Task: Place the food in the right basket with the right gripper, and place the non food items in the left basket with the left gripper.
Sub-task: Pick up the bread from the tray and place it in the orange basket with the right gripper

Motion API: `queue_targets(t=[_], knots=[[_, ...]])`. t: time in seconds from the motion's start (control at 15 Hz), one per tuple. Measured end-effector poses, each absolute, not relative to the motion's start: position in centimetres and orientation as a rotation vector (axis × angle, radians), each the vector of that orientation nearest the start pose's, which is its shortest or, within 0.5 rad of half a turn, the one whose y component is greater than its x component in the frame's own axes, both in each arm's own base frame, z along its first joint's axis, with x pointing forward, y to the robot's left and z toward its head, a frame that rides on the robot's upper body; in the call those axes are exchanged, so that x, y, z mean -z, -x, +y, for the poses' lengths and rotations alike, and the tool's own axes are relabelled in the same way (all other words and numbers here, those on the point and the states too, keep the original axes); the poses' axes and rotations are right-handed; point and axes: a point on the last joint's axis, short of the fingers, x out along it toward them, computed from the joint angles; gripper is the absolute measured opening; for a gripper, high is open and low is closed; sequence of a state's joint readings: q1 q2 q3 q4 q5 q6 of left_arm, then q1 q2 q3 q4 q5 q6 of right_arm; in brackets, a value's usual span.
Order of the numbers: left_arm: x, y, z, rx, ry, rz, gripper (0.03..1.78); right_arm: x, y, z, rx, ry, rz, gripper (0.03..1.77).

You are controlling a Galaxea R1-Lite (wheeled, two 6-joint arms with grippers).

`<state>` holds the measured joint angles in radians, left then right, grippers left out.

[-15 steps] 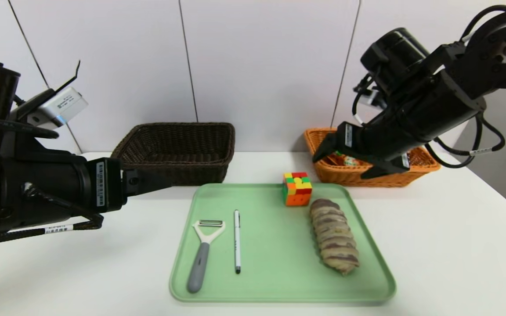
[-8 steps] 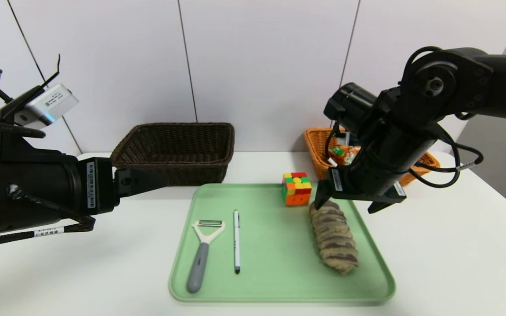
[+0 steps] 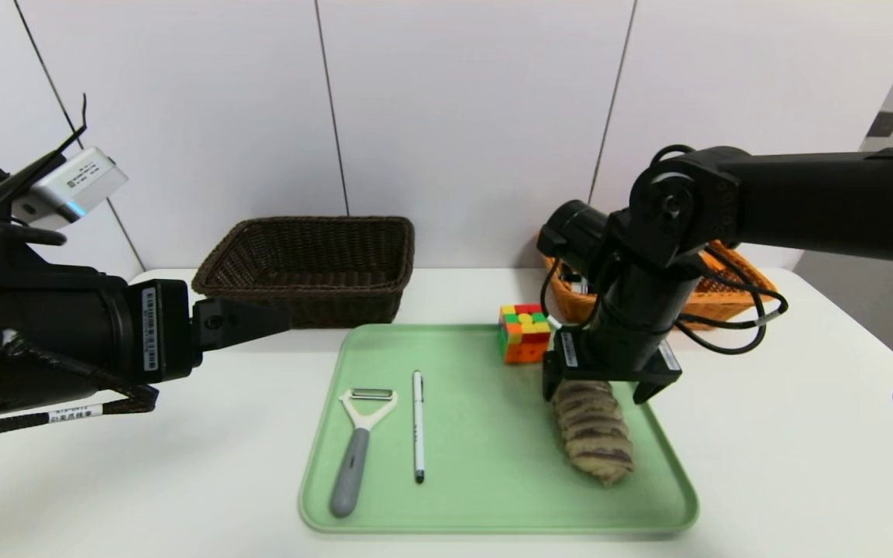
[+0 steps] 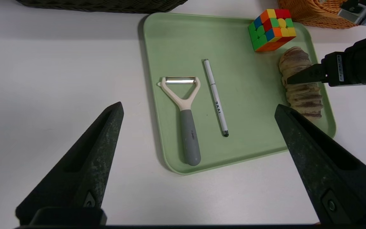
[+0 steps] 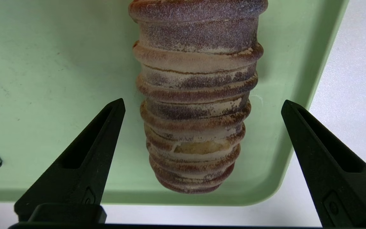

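The food in view is a beige-and-purple striped bread loaf (image 3: pixel 594 434) (image 5: pixel 195 95) on the green tray (image 3: pixel 485 403). My right gripper (image 3: pixel 594 391) (image 5: pixel 202 102) hangs open just above the loaf's far end, one finger on each side and neither touching it. The puzzle cube (image 3: pixel 525 333), white pen (image 3: pixel 418 426) and grey-handled peeler (image 3: pixel 357 449) also lie on the tray. My left gripper (image 3: pixel 276 319) (image 4: pixel 198 106) is open and empty, held above the table left of the tray. The left basket (image 3: pixel 311 267) is dark brown. The right basket (image 3: pixel 569 306) is orange-tan and largely hidden by the right arm.
Both baskets stand against the back wall, the dark one behind the tray's left corner. The cube sits close beside the loaf's far end and the right gripper. White table (image 3: pixel 803 434) surrounds the tray.
The right arm has swung from above the orange basket forward and down, and its open fingers now straddle the loaf's far end. The left arm has drawn back slightly.
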<state>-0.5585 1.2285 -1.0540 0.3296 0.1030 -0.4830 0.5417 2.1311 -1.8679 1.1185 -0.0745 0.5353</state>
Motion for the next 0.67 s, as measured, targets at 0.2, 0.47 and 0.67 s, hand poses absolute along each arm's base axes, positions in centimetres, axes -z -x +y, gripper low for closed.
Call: queue_targets(t=[0.2,0.47,0.67], knots=[[-27.65,-14.59,-8.85,0.320,0.300,0.573,1.69,-17.49,-31.77,18.98,-0.024,-0.018,1.383,1.70],[-27.44,-14.15,-8.57,0.320,0.300,0.573,1.69,-17.28,-31.93,19.30,-0.023,-0.010,1.375,1.70],[-27.50,-13.83,-8.36,0.322,0.303,0.567,1.69,-17.22,-32.34,19.56,-0.034,-0.025,1.342,1.71]])
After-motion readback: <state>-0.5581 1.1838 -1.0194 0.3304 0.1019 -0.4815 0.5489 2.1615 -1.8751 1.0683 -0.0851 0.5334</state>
